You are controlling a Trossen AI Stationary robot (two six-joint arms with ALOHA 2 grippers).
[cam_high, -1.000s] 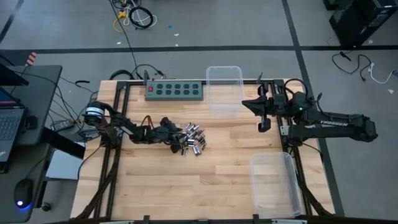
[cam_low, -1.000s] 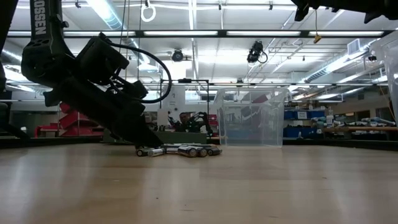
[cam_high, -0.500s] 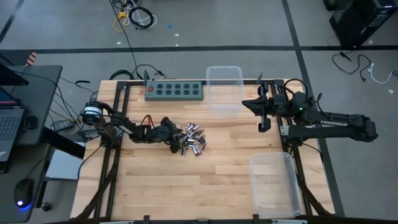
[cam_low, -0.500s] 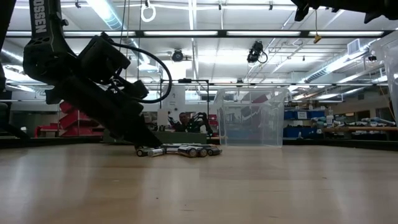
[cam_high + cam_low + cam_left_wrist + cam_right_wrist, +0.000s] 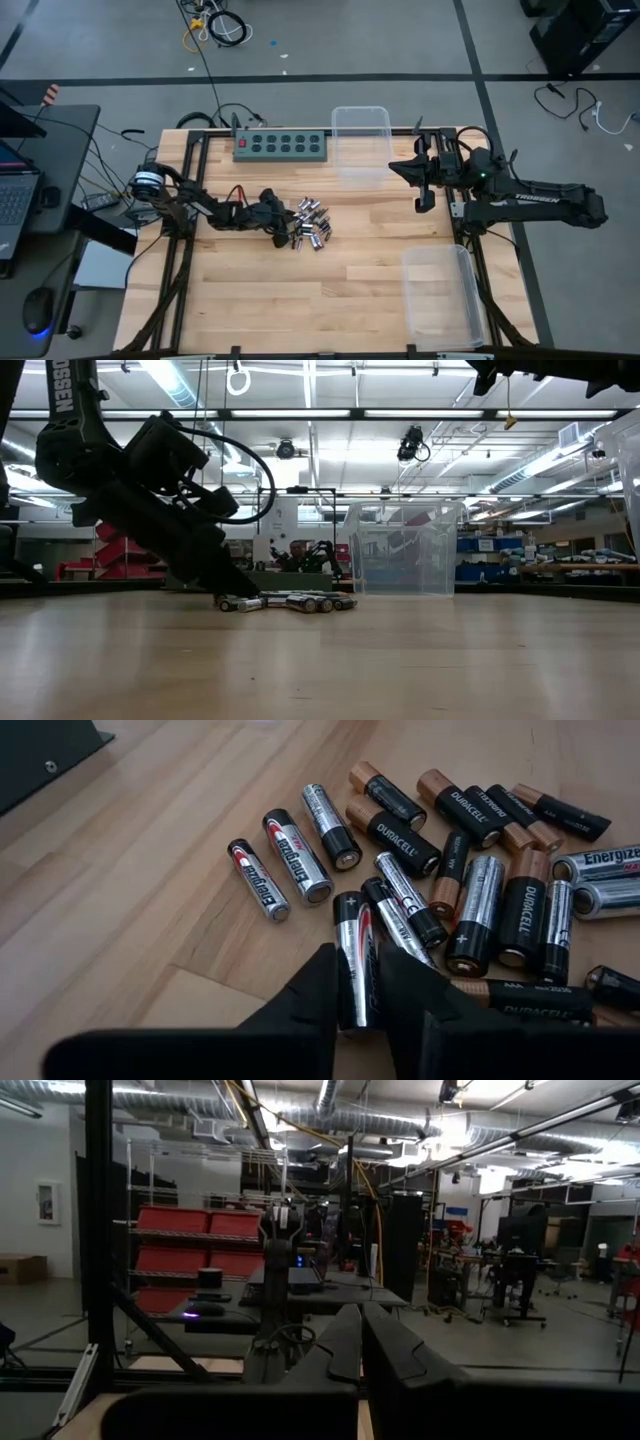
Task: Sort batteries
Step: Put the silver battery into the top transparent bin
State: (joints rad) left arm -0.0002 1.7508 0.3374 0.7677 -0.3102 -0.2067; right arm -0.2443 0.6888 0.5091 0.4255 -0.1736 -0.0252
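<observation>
Pinching one silver-and-black cylindrical battery [image 5: 355, 955] at the heap's 9 o'clock edge, left gripper [image 5: 352, 995]; right gripper [image 5: 421, 187] fully closed, parked at 2 o'clock.

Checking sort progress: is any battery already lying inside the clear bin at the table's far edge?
No. The clear bin looks empty; the batteries all lie piled on the table.

The wooden table [image 5: 250, 290] carries the batteries [image 5: 310, 224], a green power strip [image 5: 281, 147] and two clear bins [image 5: 361, 140].
</observation>
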